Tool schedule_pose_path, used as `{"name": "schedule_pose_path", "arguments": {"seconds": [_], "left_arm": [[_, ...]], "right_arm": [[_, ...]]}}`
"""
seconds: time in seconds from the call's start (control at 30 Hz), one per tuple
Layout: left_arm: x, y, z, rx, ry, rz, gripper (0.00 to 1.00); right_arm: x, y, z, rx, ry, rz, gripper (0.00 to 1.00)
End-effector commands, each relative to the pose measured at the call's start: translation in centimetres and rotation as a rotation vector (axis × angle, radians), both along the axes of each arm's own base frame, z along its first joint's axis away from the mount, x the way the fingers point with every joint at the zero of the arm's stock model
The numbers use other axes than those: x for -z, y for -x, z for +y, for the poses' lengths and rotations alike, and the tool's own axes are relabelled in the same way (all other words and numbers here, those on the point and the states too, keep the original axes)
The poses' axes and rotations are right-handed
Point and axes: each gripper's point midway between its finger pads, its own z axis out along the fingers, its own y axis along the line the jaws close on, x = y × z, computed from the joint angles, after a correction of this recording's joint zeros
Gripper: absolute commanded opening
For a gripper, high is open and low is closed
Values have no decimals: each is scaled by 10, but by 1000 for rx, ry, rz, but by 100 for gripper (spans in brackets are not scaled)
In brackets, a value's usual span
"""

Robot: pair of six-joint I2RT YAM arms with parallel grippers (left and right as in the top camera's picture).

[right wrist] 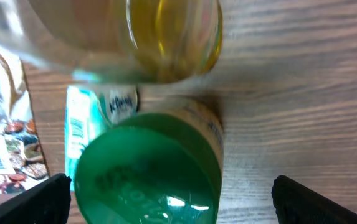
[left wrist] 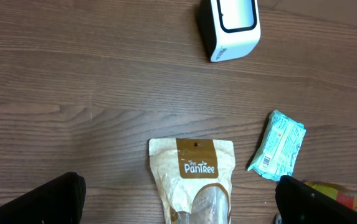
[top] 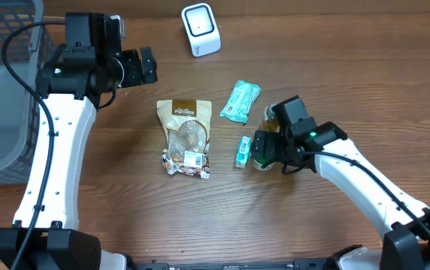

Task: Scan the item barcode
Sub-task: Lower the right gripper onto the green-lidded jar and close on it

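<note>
Right pincer (top: 267,151) stands open, the green-lidded jar (right wrist: 147,168) between its fingers, right of centre on the bench (top: 124,217). Left pincer (top: 144,66) hangs open and empty, upper left. Grip the jar's wall below the lid, squarely, then likely turn its label toward the white scanner (top: 201,28) at top centre.

The white barcode scanner (top: 201,29), its dark-rimmed pale window facing up, stands at the far side of the table (top: 335,67). A green-lidded jar (right wrist: 147,168) with a yellowish label sits well apart, nearer and rightward.
</note>
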Motion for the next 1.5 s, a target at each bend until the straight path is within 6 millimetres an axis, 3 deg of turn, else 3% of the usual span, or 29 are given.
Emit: {"name": "schedule_pose_path", "arguments": {"seconds": [0.0, 0.67, 0.97, 1.13, 1.27, 1.47], "left_arm": [[-5, -2, -1, 18, -18, -18, 100], [-5, -2, -1, 18, -18, -18, 100], [-5, -2, -1, 18, -18, -18, 100], [-5, -2, -1, 18, -18, -18, 99], [-5, -2, -1, 18, -18, -18, 99], [-5, -2, -1, 18, -18, -18, 100]], "right_arm": [[-2, 2, 7, -24, -11, -14, 100], [-7, -11, 12, -25, -22, -74, 100], [-2, -6, 10, -25, -13, -54, 100], [2, 0, 7, -25, -3, -33, 94], [5, 6, 4, -25, 11, -6, 83], [6, 11, 2, -25, 19, 17, 80]]}}
